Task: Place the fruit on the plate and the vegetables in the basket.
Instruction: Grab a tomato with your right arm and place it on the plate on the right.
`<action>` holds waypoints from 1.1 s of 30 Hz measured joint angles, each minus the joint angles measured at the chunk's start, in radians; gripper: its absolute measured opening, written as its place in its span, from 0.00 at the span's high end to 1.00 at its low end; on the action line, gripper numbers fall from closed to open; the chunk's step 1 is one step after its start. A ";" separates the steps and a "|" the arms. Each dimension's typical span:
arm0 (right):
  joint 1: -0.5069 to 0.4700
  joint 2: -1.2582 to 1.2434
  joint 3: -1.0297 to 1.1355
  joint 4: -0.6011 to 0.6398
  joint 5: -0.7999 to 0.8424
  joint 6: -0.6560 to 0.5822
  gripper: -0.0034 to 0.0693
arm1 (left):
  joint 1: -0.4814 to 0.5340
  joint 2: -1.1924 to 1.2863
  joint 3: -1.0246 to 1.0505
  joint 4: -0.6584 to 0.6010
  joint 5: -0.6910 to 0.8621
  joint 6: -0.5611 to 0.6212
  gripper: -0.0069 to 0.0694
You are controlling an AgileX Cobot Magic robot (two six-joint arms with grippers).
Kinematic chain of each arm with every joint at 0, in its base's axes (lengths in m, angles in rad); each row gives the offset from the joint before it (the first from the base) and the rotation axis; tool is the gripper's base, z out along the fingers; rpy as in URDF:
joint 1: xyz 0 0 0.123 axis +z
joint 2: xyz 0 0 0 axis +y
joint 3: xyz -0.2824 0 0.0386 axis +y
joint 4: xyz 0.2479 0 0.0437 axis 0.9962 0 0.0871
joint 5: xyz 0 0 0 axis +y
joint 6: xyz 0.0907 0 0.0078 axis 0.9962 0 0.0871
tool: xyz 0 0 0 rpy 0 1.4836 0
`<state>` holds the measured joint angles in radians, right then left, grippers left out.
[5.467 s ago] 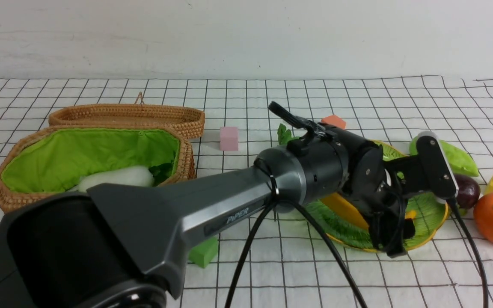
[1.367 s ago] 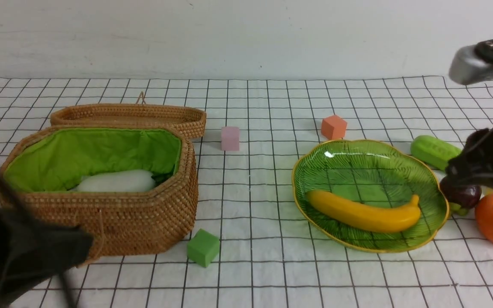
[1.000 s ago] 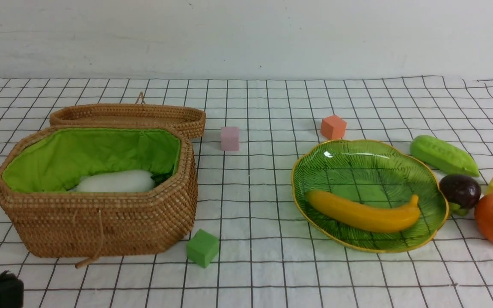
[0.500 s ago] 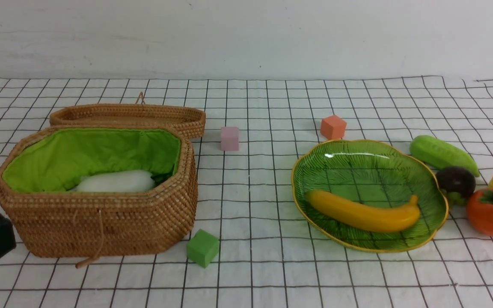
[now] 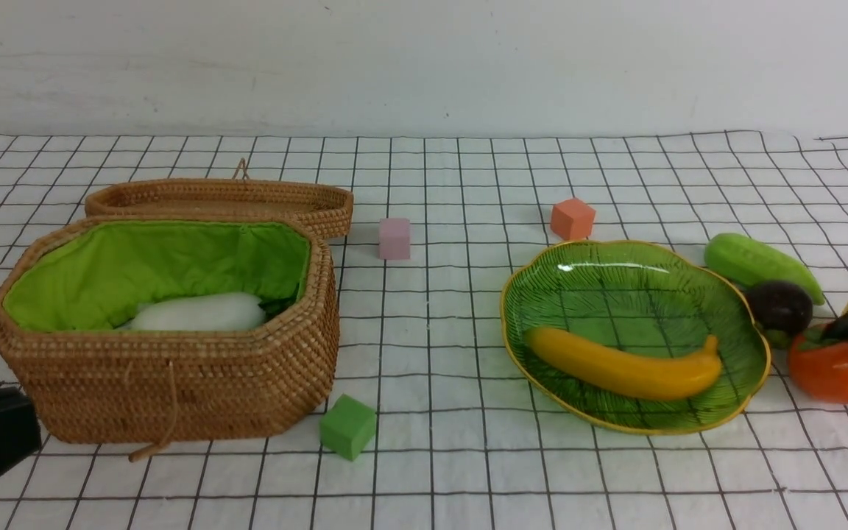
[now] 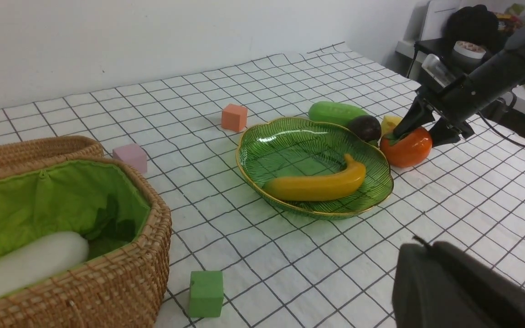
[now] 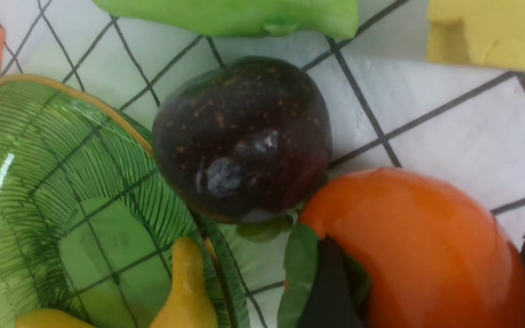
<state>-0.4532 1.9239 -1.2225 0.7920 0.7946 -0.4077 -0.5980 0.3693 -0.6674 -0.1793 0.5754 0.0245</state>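
- A white cloth (image 5: 431, 309) ruled with a black grid covers the table, below a plain pale wall.
- The right gripper (image 6: 415, 139) straddles the persimmon (image 5: 836, 372). One finger (image 7: 331, 291) rests on its leaf cap and the other lies past its far flank. Whether the pads clamp it yet I cannot tell.
- The mangosteen (image 5: 779, 305) sits between the persimmon and the rim of the plate (image 5: 615, 294), with the cucumber (image 5: 755, 265) just behind it. The banana (image 5: 626, 372) lies on the plate.
- The radish (image 5: 199, 313) lies in the basket (image 5: 174, 397). The left gripper (image 6: 431, 264) waits well above the table, shut on nothing.
- The step in hand looks like grasping the persimmon. Next it needs a firm squeeze, a lift over the rim, and a place beside the banana.
- A second ago the right gripper was out of the front view, and both round fruits sat farther from the plate.
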 joint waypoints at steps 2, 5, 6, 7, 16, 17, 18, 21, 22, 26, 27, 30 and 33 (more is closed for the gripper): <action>0.000 -0.014 0.001 -0.026 0.008 0.002 0.27 | 0.000 0.000 0.000 -0.002 0.004 0.000 0.93; 0.000 -0.091 0.010 -0.137 0.022 0.061 0.27 | 0.000 0.000 0.000 -0.003 0.005 0.000 0.93; 0.000 -0.091 0.010 -0.142 0.023 0.066 0.27 | 0.000 0.000 0.000 -0.003 0.005 0.000 0.93; 0.001 -0.149 0.010 -0.168 0.032 0.097 0.27 | 0.000 0.000 0.000 -0.004 0.006 0.000 0.93; 0.302 -0.252 0.010 0.096 -0.096 -0.095 0.27 | 0.000 0.000 0.000 -0.007 0.007 0.000 0.93; 0.348 -0.237 0.010 0.125 -0.135 -0.126 0.27 | 0.000 0.000 0.000 -0.007 0.007 0.000 0.93; 0.381 -0.221 0.010 0.142 -0.165 -0.148 0.27 | 0.000 0.000 0.000 -0.008 0.007 0.000 0.93; 0.457 -0.168 0.010 0.174 -0.243 -0.205 0.27 | 0.000 0.000 0.000 -0.009 0.007 0.000 0.93; 0.496 -0.122 0.003 0.184 -0.302 -0.241 0.27 | 0.000 0.000 0.000 -0.010 0.007 0.000 0.93; 0.535 -0.058 -0.016 0.196 -0.382 -0.262 0.16 | 0.000 0.000 0.000 -0.010 0.007 0.000 0.93; 0.537 -0.048 -0.019 0.196 -0.389 -0.262 0.09 | 0.000 0.000 0.000 -0.010 0.007 0.000 0.93; 0.530 -0.050 -0.020 0.196 -0.385 -0.263 0.02 | 0.000 0.000 0.000 -0.010 0.007 0.000 0.93; 0.502 -0.079 -0.020 0.190 -0.338 -0.263 0.04 | 0.000 0.000 0.000 -0.010 0.007 0.000 0.93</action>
<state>0.0489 1.8451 -1.2426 0.9820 0.4569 -0.6707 -0.5980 0.3693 -0.6674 -0.1891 0.5819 0.0245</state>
